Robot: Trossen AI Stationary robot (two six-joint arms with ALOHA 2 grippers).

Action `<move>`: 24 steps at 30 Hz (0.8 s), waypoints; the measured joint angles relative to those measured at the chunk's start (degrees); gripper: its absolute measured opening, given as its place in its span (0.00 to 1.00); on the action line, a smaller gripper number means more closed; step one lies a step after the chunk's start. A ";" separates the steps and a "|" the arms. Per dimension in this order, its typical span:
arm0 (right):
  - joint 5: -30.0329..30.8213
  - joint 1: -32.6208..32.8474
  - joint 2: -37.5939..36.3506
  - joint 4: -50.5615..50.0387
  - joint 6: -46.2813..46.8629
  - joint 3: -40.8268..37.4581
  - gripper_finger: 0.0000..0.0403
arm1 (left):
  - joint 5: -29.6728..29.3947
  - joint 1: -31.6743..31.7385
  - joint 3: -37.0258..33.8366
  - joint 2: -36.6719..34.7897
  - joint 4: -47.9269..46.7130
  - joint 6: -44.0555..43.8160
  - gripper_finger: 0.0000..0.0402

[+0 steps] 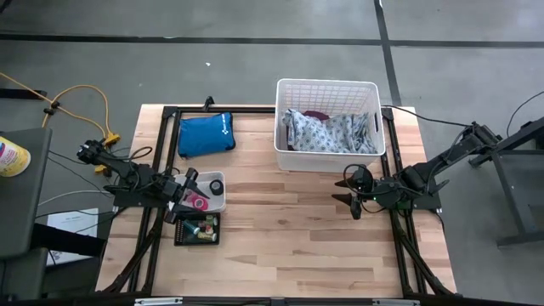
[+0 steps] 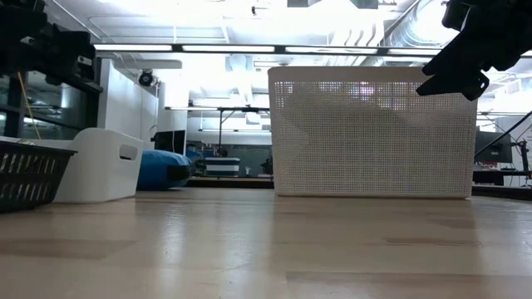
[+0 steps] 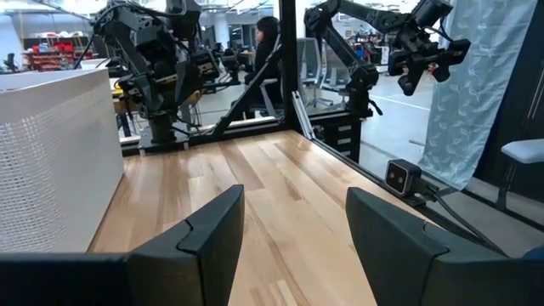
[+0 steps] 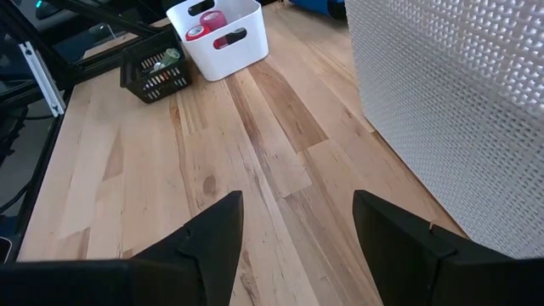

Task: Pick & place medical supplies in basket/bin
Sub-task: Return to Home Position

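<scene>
The large white lattice basket (image 1: 327, 92) stands at the table's far side. A grey-patterned cloth (image 1: 327, 132) and a bit of maroon cloth (image 1: 316, 115) lie inside it. The small white tray (image 1: 214, 180) near the left edge holds pink rolls (image 4: 208, 21). The black mesh crate (image 1: 197, 229), just nearer than the tray, holds small vials (image 4: 166, 59). My left gripper (image 1: 185, 194) hovers open above the tray's left side, pointing toward the table's right. My right gripper (image 1: 348, 194) hangs open above bare table, nearer than the basket's right part, pointing left.
A blue zip pouch (image 1: 206, 133) lies on the table left of the basket. Bare wood (image 1: 280, 221) spreads between the two grippers and toward the near edge. In the left wrist view a person (image 3: 265, 38) sits in the room beyond the table.
</scene>
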 joint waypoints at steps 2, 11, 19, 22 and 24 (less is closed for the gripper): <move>0.00 0.01 -0.01 0.01 -0.02 0.00 0.52 | 0.02 0.00 0.00 0.01 0.14 0.00 0.50; 0.00 0.01 0.00 0.02 -0.01 0.01 0.52 | 0.22 0.00 0.00 0.02 0.54 0.02 0.50; 0.00 0.01 0.00 0.02 0.00 0.00 0.52 | 0.22 0.00 0.00 0.07 0.58 0.75 0.50; 0.00 0.01 0.00 0.02 0.00 0.00 0.52 | 0.23 0.00 0.00 0.07 0.58 1.77 0.50; 0.00 -0.02 0.00 0.02 0.00 0.00 0.52 | 0.23 0.00 0.00 0.07 0.60 1.73 0.50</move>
